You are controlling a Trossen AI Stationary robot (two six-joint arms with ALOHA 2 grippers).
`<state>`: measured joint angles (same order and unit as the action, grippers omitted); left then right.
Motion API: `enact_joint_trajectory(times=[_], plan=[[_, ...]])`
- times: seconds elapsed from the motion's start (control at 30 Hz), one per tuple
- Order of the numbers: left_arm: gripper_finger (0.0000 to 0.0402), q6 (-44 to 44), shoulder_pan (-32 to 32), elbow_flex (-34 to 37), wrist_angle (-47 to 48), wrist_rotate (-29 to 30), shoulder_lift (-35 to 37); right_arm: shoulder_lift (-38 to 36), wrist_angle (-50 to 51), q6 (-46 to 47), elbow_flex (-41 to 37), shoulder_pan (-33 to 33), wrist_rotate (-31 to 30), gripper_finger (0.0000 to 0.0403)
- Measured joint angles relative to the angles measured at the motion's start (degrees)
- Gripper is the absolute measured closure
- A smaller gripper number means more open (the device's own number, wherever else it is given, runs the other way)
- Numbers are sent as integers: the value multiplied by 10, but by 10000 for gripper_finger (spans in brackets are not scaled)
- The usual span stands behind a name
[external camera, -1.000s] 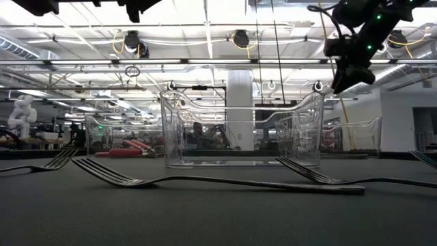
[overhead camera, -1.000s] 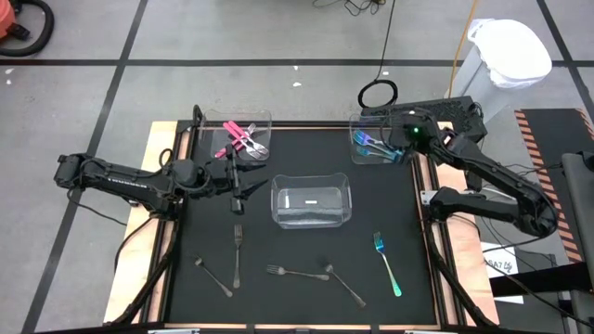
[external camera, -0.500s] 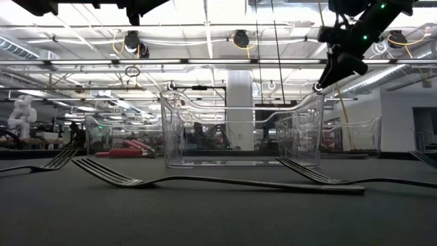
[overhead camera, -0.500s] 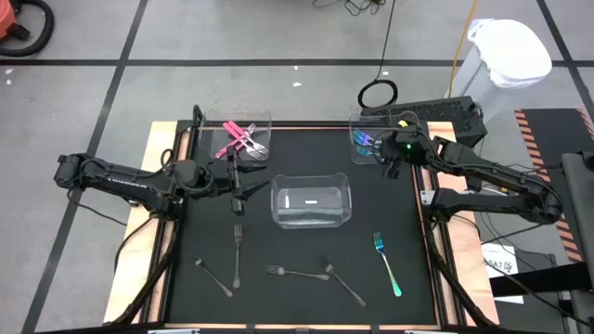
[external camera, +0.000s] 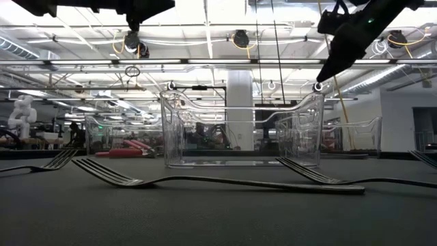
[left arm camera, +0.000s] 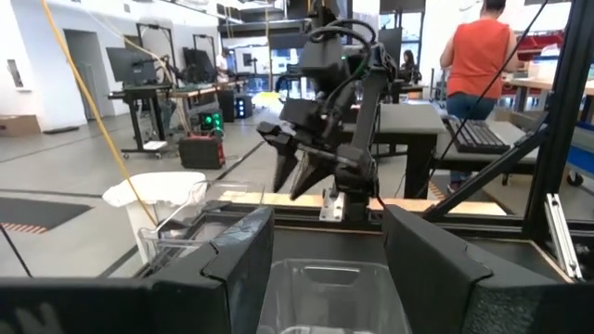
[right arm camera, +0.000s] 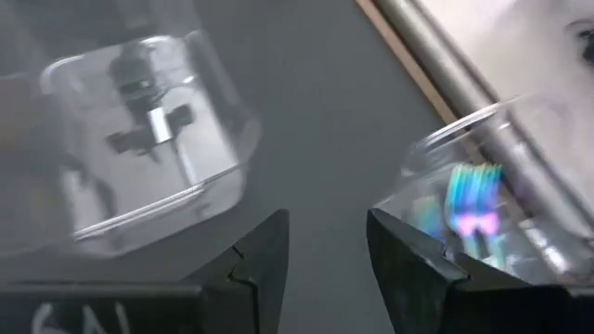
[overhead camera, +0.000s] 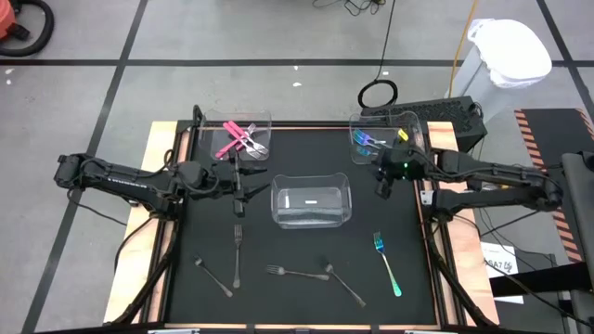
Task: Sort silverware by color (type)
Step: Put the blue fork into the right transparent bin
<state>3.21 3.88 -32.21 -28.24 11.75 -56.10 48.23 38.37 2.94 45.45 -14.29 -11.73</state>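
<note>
The mat (overhead camera: 306, 250) is looking matt black, its frame (overhead camera: 160, 130) showing bare wood. The bins (overhead camera: 312, 202) are gleaming as clear glossy plastic. Grey forks (overhead camera: 237, 255) are shining like polished metal; one fork (overhead camera: 386, 264) is glinting iridescent teal.

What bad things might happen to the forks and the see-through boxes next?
The right gripper hangs open and empty close beside the middle bin, so swinging toward the blue fork it might clip that bin's wall. Two grey forks lie almost touching, so grabbing one may nudge the other. The left gripper waits above another grey fork, near the same bin.
</note>
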Motion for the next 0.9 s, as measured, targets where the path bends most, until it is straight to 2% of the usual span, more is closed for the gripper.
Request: enact_joint_trajectory(times=[0.47, 0.9], plan=[[199, -30, 0, 0, 29, 0, -4, 12, 8, 160, 0, 188, -4, 259], [199, -30, 0, 0, 35, 3, -34, 94, 19, 297, 0, 328, -3, 259]])
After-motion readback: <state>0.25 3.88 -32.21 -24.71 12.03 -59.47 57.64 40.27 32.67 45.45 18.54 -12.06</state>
